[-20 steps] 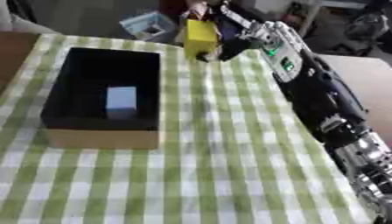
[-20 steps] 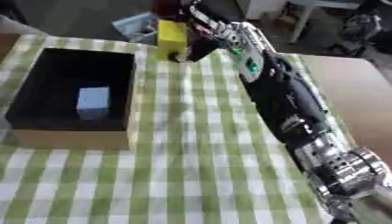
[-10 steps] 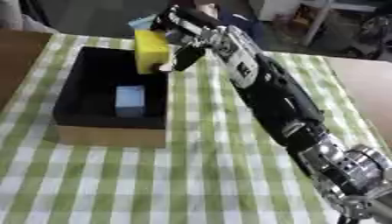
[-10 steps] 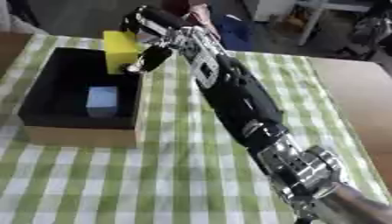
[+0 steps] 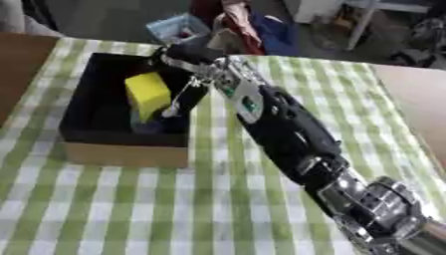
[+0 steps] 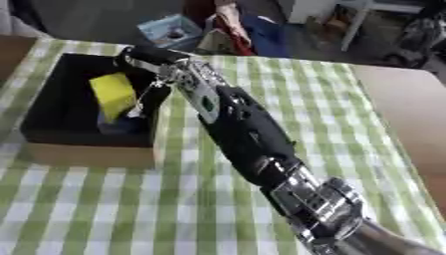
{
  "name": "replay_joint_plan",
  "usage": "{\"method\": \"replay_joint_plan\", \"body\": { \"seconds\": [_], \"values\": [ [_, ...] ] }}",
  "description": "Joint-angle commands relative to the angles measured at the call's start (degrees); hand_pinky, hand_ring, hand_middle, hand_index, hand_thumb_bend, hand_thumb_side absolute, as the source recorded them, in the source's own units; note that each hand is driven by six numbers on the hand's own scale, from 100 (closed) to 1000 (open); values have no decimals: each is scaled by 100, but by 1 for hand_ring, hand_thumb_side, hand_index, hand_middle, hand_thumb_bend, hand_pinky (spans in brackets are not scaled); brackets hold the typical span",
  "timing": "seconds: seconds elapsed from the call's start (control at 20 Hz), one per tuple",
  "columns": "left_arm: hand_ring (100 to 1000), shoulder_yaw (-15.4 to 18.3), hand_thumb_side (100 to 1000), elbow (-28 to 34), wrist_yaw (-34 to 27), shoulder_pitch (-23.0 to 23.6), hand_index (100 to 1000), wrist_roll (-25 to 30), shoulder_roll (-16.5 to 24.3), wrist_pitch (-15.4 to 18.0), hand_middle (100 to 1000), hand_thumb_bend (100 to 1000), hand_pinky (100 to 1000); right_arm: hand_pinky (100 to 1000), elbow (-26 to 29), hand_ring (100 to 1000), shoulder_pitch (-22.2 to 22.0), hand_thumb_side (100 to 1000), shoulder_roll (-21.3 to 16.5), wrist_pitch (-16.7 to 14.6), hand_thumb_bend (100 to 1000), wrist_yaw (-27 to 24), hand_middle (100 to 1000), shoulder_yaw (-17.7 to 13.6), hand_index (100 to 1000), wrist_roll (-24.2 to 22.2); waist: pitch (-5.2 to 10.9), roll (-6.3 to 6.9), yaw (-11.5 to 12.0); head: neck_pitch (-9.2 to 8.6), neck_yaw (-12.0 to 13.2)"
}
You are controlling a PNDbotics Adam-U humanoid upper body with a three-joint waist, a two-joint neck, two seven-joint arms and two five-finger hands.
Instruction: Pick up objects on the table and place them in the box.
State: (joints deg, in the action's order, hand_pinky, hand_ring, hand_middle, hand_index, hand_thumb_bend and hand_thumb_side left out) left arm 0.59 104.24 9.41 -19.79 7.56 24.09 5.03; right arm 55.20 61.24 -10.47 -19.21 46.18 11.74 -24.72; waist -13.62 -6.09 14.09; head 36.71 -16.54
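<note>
my right arm [image 5: 287, 134] crosses the checked cloth [image 5: 218, 209] to the box [image 5: 126, 149]. my right hand [image 5: 187, 67] has opened and let go of the yellow block [image 5: 148, 94], which rests inside the box, tilted, long axis near upright, above something blue [image 6: 118, 124]. i judge i should draw my open hand back out of the box. my left hand is out of sight.

the box [image 5: 122, 152] is an open rectangular carton with a black inside and plain brown outer walls, its near wall facing the camera. inside it a yellow block [image 5: 148, 94] stands tilted on edge, leaning toward the box's left wall. just below the block, touching it, a blue object [image 6: 118, 124] lies on the box's floor near the near wall, mostly hidden.
</note>
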Motion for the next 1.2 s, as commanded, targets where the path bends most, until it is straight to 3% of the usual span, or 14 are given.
{"method": "replay_joint_plan", "body": {
  "seconds": [0.05,0.1,0.15,0.2,0.25,0.7,1.0,1.2],
  "values": [
    [564,44,100,82,-32,-61,724,2,52,-1,565,355,700,881,204,863,56,348,-138,-9,485,-91,872,25,942,-146,99,79,-64,36,33],
    [564,47,100,76,-34,-45,724,0,54,-1,565,355,700,885,291,868,64,257,-189,3,633,-168,878,20,945,-155,113,89,-106,52,45],
    [564,50,100,72,-30,-32,724,-2,58,-3,565,355,700,887,388,870,74,257,-253,12,641,-259,884,19,946,-159,128,97,-146,68,59],
    [564,55,100,68,-28,-18,724,-7,64,-5,565,355,699,892,496,872,85,314,-330,22,576,-370,890,20,949,-162,144,103,-185,80,74],
    [564,59,100,64,-25,-3,724,-13,71,-7,565,355,700,893,616,872,98,264,-421,38,648,-478,887,24,950,-161,161,109,-222,93,93],
    [564,95,100,28,-4,120,724,-47,116,-15,565,354,700,859,1826,847,1,274,-1276,249,655,-1686,846,38,933,22,276,157,-575,174,298],
    [564,150,100,10,13,170,724,-116,137,-25,565,356,700,804,3028,817,-642,269,-2122,513,626,-2637,805,20,920,590,261,215,-803,190,431],
    [564,174,100,7,24,189,724,-151,120,-30,566,358,699,775,3689,798,-1198,271,-2459,754,617,-3035,779,-110,915,1001,238,241,-901,198,516]
  ]
}}
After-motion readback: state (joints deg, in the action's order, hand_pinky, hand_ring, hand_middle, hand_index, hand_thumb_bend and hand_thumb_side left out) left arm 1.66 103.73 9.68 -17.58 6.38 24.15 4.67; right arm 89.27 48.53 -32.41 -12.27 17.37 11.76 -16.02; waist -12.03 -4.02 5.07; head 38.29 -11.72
